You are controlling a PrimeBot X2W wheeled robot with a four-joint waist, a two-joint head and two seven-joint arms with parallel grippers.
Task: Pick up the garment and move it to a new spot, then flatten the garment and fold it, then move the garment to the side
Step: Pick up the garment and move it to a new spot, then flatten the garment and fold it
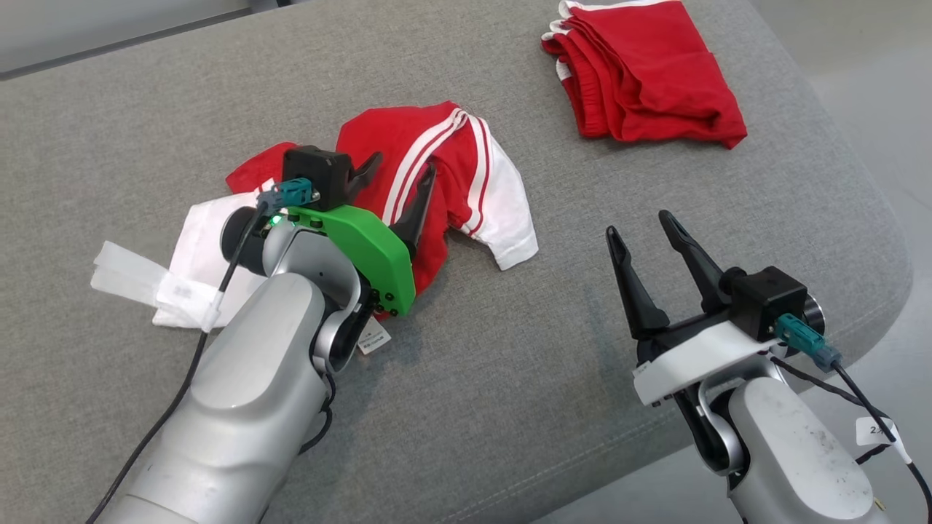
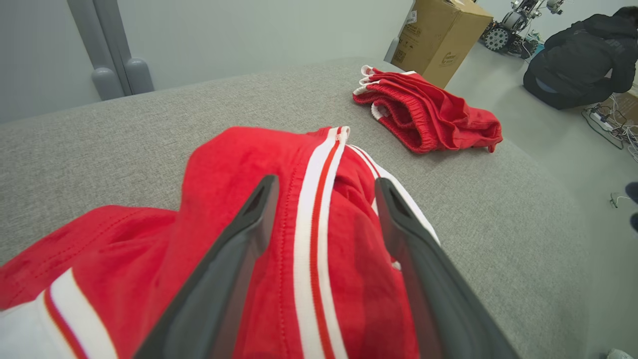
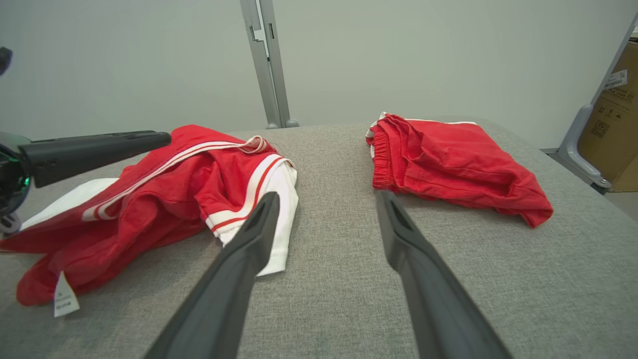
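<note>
The garment [image 1: 466, 171] is a red shirt with white sleeves and white stripes, lying crumpled on the grey padded table [image 1: 510, 378]. My left gripper [image 1: 402, 167] hovers over its middle, open. In the left wrist view the left gripper [image 2: 326, 184] has its two fingers either side of a raised striped fold of the garment [image 2: 234, 164] without pinching it. My right gripper [image 1: 639, 225] is open and empty above bare table, to the right of the white sleeve. The right wrist view shows the right gripper [image 3: 326, 197] apart from the garment [image 3: 199, 179].
Folded red shorts [image 1: 648, 73] lie at the table's far right [image 2: 428, 117] [image 3: 448, 164]. The table's rounded edge [image 1: 885, 291] runs close behind my right arm. Beyond it are a cardboard box [image 2: 443, 35] and a crouching person [image 2: 578, 60] on the floor.
</note>
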